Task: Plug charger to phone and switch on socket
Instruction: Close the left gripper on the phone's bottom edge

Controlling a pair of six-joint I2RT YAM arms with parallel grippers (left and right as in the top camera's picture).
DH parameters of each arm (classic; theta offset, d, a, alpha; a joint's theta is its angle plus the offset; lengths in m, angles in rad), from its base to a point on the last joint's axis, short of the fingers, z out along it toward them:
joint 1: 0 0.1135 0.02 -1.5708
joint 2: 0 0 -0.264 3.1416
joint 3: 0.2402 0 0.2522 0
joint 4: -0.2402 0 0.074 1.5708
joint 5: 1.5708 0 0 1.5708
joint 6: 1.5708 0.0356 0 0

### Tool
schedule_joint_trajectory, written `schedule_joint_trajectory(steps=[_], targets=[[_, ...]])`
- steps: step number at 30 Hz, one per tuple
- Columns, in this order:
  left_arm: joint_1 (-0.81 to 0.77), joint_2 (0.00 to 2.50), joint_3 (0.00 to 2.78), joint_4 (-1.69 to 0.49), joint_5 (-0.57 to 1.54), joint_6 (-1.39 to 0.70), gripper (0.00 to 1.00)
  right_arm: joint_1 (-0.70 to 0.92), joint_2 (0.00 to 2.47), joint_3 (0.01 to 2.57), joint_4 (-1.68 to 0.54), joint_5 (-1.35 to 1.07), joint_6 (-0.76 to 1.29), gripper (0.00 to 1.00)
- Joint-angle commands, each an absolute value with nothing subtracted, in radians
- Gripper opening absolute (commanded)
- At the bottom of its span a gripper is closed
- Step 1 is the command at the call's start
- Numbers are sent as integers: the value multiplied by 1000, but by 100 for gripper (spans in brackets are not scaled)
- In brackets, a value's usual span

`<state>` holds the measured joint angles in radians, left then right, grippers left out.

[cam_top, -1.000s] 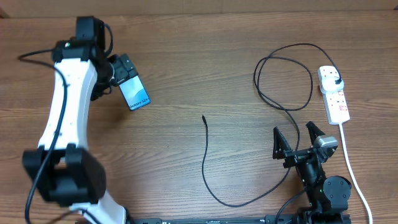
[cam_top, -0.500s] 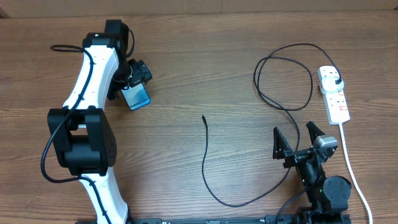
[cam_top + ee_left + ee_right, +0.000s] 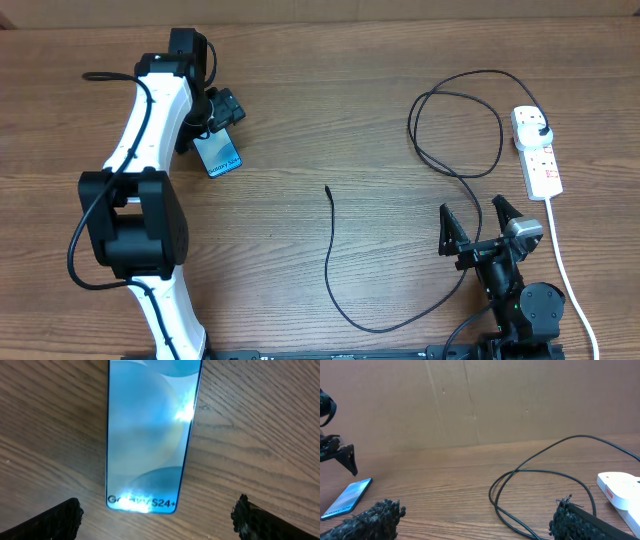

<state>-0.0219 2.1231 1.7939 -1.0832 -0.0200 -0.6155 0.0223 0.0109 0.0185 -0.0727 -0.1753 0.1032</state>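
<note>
On the table [image 3: 300, 90], the phone [image 3: 218, 153] lies far left, the power strip [image 3: 538, 152] far right, the cable [image 3: 332, 215] looping between them.

**A:** what's actually sitting on that wooden table [image 3: 300, 100]?

**B:** phone [image 3: 218, 155] screen-up, far left. black charger cable [image 3: 331, 200] snakes across the middle, then loops far right. white power strip [image 3: 537, 150] is by the right edge, its white cord [image 3: 562, 260] trailing toward the near side.

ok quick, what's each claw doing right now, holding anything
Left claw: open, holding nothing, poised at the phone without gripping it.
Right claw: open, holding nothing.
</note>
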Motion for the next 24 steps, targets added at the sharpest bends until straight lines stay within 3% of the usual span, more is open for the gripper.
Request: schedule_joint_trajectory(steps=[1,24], targets=[[-20,2189,1814,-1061,-34,-621,100,28,3,8,-70,-165,96,100],[57,2268,1814,-997,27,-554,100,28,3,8,-70,-165,96,100]])
